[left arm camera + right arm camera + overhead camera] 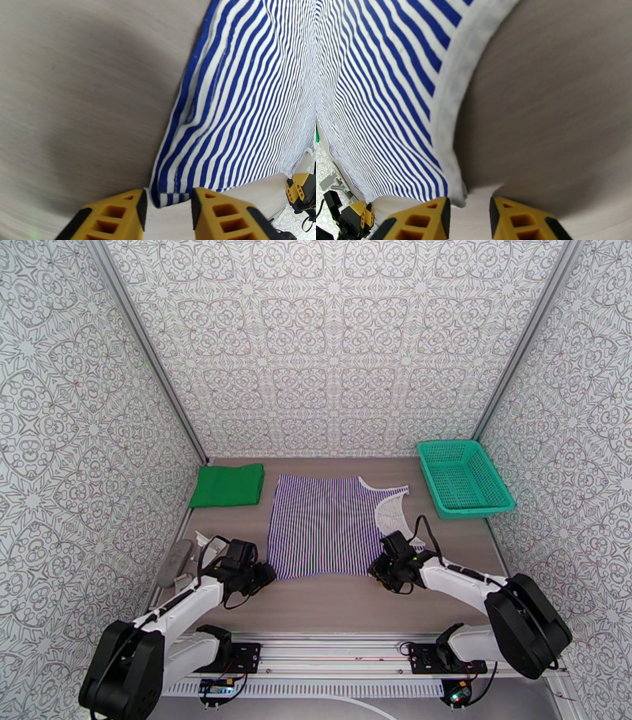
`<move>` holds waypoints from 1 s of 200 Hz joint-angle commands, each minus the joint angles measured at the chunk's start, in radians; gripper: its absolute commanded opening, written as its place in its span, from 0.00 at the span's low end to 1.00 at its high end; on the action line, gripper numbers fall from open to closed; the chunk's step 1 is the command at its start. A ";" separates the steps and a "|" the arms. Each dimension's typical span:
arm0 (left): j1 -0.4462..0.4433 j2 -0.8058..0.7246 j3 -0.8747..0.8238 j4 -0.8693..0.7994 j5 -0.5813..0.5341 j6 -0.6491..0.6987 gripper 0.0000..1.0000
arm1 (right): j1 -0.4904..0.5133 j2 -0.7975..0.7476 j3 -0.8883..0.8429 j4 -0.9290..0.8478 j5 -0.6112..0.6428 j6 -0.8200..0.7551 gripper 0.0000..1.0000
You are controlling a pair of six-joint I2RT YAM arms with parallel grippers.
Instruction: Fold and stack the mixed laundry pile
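Note:
The purple-and-white striped shirt (324, 528) lies spread flat in the middle of the table, its white collar trim (389, 508) at the right. The green cloth (227, 485) rests folded at the back left, apart from the shirt. My left gripper (265, 575) is low at the shirt's near left corner. In the left wrist view its yellow fingers (114, 217) stand apart with the shirt's (245, 110) corner between them. My right gripper (378, 571) is at the near right corner. Its jaws stand apart, and the white-trimmed corner (454, 90) reaches the gap beside the left finger (422, 219).
A teal mesh basket (449, 446) stands at the back right by the wall. A grey object (175, 562) lies at the table's left edge next to my left arm. Patterned walls close in the table on three sides. Bare wood shows in front of the shirt.

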 commanded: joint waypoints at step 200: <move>-0.090 0.106 0.120 -0.005 -0.197 0.001 0.00 | 0.011 0.036 0.009 0.057 0.065 0.068 0.05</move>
